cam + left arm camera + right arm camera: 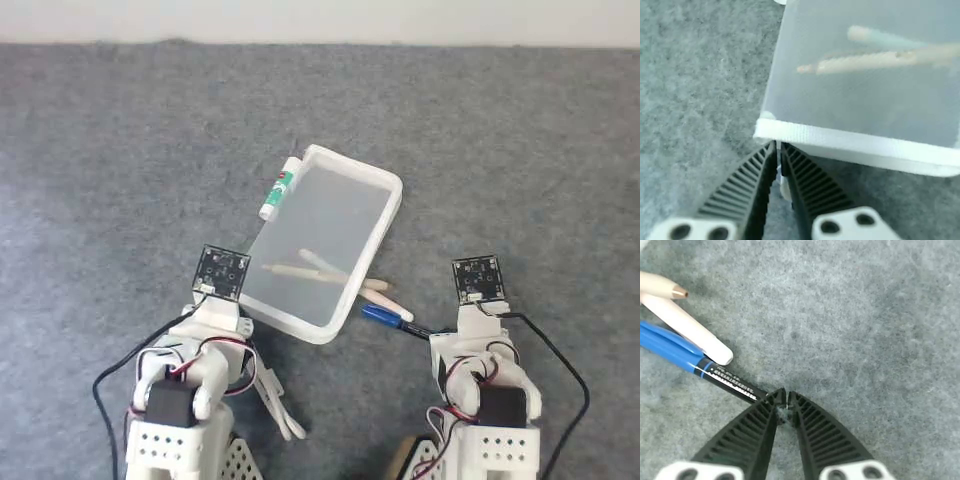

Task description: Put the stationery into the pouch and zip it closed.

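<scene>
One pouch (322, 190) lies at the middle of the grey felt (120, 150), tilted, a translucent white rectangle with a thick white border. Two cream pens (300, 272) show through its wall. Several pieces lie outside it, among them a white tube with a green label (278, 190) against its far left edge, and, just right of its near corner, a cream pencil (657, 285), a pale capped pen (690, 332) and a blue pen (670, 347) side by side. The left gripper (778, 147) is pinched closed just near of the pouch's near border. The right gripper (786, 396) is also closed, its tips meeting the blue pen's black end; whether they clamp it cannot be told.
</scene>
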Robot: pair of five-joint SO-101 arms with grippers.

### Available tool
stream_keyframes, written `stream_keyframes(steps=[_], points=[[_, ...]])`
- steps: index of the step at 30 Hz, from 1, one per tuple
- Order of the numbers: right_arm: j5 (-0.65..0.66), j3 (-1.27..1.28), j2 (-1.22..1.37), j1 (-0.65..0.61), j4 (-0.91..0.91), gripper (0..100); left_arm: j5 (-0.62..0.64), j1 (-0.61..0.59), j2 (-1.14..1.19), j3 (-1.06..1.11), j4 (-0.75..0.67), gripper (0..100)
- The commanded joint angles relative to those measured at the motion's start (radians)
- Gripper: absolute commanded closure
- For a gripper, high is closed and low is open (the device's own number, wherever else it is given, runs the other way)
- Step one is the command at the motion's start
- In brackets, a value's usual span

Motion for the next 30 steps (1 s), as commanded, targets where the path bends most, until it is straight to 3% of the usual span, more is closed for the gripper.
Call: stream_keyframes(steps=[1, 16, 22, 27, 30], points=[[0.018, 0.023, -0.021, 0.007, 0.002, 99.2, 0.002, 0.006, -0.018, -0.013, 0.003, 99], [0.026, 0.015, -0.022, 0.013, -0.005, 99.2, 0.005, -0.011, -0.020, -0.021, -0.071, 99], [0.026, -0.120, -0.022, 0.076, -0.005, 99.2, 0.006, -0.164, -0.020, -0.061, -0.072, 99], [0.026, -0.212, -0.022, 0.099, -0.027, 99.2, -0.002, -0.195, -0.020, -0.097, -0.063, 99], [0.028, -0.221, -0.022, 0.097, -0.054, 99.2, -0.063, -0.272, -0.020, -0.163, -0.051, 99]])
